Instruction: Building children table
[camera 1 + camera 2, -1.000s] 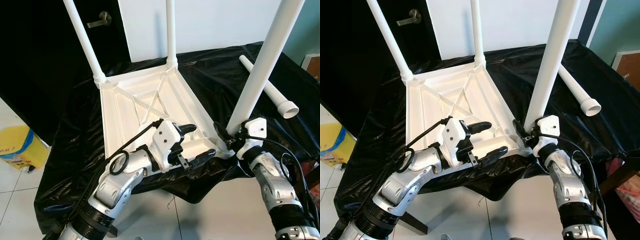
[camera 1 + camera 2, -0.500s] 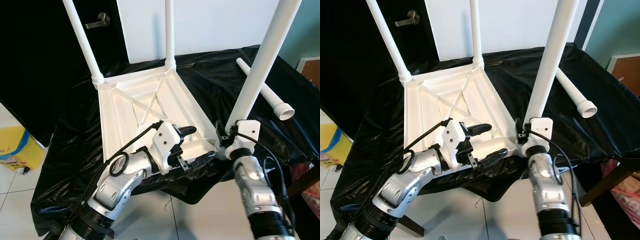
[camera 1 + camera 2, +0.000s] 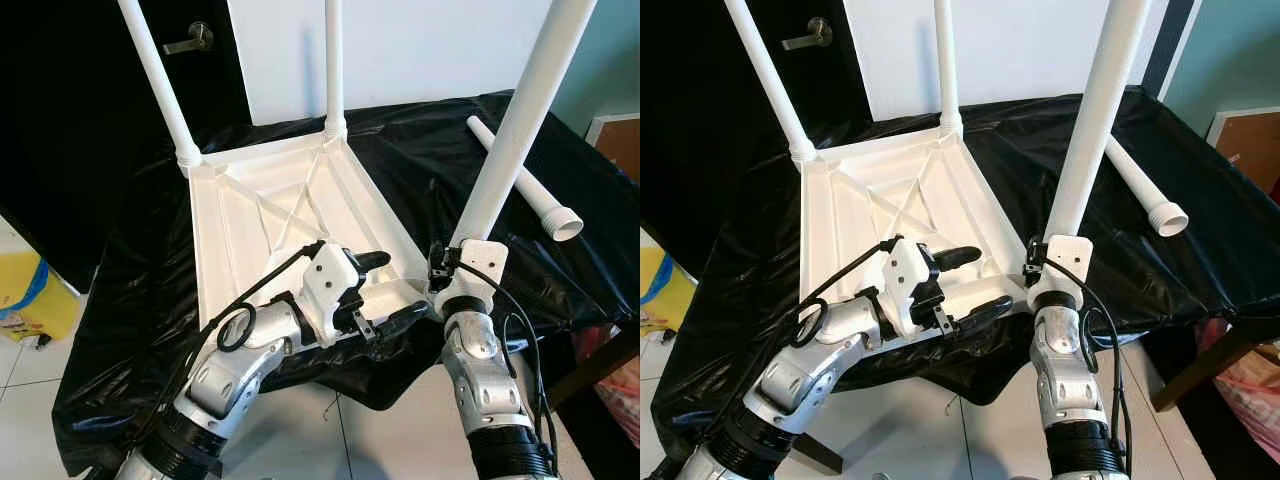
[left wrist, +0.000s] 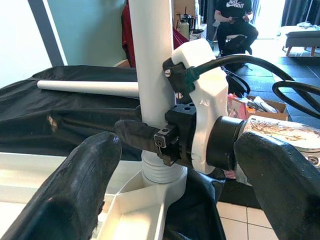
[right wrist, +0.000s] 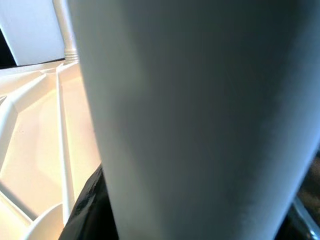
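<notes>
A white tabletop [image 3: 250, 230] lies upside down on a black cloth. Two white legs [image 3: 155, 80] [image 3: 333, 60] stand in its far corners. A third leg [image 3: 515, 130] stands in the near right corner socket, and my right gripper [image 3: 447, 268] is shut on its base. In the right wrist view that leg [image 5: 200, 120] sits very close to the lens. My left gripper [image 3: 390, 290] is open at the tabletop's near edge, one finger over the inside and one outside the rim. The left wrist view looks at the leg [image 4: 157, 60] and the right gripper's finger [image 4: 135, 135] against it.
A loose fourth leg [image 3: 520, 180] lies on the black cloth [image 3: 130, 300] at the right. A yellow bin [image 3: 25, 295] stands on the tiled floor at the left. A door with a handle [image 3: 188, 40] is behind. A person [image 4: 232, 20] sits far off.
My right forearm has swung left, from out at the right to almost straight below the leg's base, still gripping it. The left gripper keeps its place. The camera shifted slightly.
</notes>
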You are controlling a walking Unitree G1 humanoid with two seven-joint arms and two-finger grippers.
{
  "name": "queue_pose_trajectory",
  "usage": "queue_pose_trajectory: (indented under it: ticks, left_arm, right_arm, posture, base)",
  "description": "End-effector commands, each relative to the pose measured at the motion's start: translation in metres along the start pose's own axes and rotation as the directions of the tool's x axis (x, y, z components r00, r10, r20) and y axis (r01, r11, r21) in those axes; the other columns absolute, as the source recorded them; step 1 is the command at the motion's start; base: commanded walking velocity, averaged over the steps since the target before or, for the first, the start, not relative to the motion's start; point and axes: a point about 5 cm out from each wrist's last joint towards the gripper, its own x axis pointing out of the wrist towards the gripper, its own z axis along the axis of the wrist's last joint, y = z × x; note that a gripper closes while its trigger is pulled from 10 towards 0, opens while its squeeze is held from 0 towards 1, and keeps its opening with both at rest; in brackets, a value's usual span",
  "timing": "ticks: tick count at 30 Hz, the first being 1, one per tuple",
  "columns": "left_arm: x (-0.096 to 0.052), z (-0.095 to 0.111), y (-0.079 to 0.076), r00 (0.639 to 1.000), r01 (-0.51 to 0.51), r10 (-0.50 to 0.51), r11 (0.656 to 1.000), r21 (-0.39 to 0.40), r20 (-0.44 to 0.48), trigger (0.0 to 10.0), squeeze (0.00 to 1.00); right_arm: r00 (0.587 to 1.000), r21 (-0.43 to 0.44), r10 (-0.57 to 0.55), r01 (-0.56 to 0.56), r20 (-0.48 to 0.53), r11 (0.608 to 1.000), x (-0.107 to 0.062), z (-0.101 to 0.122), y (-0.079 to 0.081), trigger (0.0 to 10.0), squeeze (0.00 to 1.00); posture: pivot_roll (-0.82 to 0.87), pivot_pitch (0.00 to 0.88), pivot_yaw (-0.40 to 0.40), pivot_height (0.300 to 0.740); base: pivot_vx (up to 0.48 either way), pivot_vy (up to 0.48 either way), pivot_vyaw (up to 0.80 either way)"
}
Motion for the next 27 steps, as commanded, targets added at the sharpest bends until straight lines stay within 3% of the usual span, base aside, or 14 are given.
queue_pose_trajectory:
  ticks: [1, 3, 4, 5, 7, 13, 14, 27]
  left_arm:
    - [0.000, 0.000, 0.000, 0.999, 0.051, -0.051, 0.999, 0.016, -0.006, 10.0, 0.00]
    - [0.001, 0.000, 0.000, 0.999, 0.052, -0.052, 0.998, 0.018, -0.004, 10.0, 0.00]
    - [0.001, 0.000, 0.000, 0.999, 0.051, -0.051, 0.999, 0.019, -0.002, 10.0, 0.00]
    - [0.001, 0.001, 0.000, 0.999, 0.050, -0.050, 0.999, 0.020, 0.000, 10.0, 0.00]
    - [0.001, 0.001, 0.001, 0.999, 0.048, -0.048, 0.999, 0.021, 0.000, 10.0, 0.00]
    - [0.001, 0.000, 0.000, 0.999, 0.046, -0.046, 0.999, 0.020, -0.003, 10.0, 0.00]
    - [0.001, 0.000, 0.000, 0.999, 0.044, -0.044, 0.999, 0.019, 0.000, 10.0, 0.00]
    - [0.000, 0.000, 0.001, 1.000, 0.030, -0.030, 0.999, 0.013, 0.001, 10.0, 0.00]
  right_arm:
    - [0.998, 0.016, -0.007, 0.008, -0.069, 1.000, -0.006, -0.012, 0.003, 10.0, 0.00]
    - [0.998, 0.003, 0.002, -0.002, -0.060, 1.000, -0.007, -0.011, 0.003, 10.0, 0.00]
    - [0.999, -0.006, 0.018, -0.019, -0.045, 1.000, -0.008, -0.009, 0.004, 10.0, 0.33]
    - [0.999, -0.016, 0.047, -0.047, -0.022, 0.999, -0.009, -0.006, 0.005, 10.0, 0.95]
    - [0.998, -0.025, 0.070, -0.071, -0.006, 0.997, -0.010, -0.004, 0.005, 10.0, 1.00]
    - [0.989, -0.029, 0.145, -0.144, 0.031, 0.989, -0.011, 0.003, 0.002, 10.0, 1.00]
    - [0.980, -0.030, 0.197, -0.196, 0.030, 0.980, -0.013, 0.004, 0.001, 10.0, 0.00]
    - [0.942, -0.043, 0.335, -0.336, -0.039, 0.941, -0.017, -0.009, -0.013, 10.0, 0.00]
  posture:
    - [-0.16, 0.000, 0.046, 0.740]
    - [-0.16, 0.000, 0.045, 0.740]
    - [-0.16, 0.000, 0.043, 0.740]
    - [-0.16, 0.000, 0.039, 0.740]
    - [-0.16, 0.000, 0.039, 0.740]
    - [-0.16, 0.000, 0.033, 0.740]
    - [-0.16, 0.000, 0.029, 0.740]
    - [-0.15, 0.000, 0.025, 0.740]
  base:
    - [0.000, 0.000, 0.00]
    - [0.000, 0.000, 0.00]
    - [0.000, 0.000, 0.00]
    - [0.000, 0.000, 0.00]
    - [0.000, 0.000, 0.00]
    - [0.000, 0.000, 0.00]
    - [0.000, 0.000, 0.00]
    - [0.000, 0.000, 0.00]
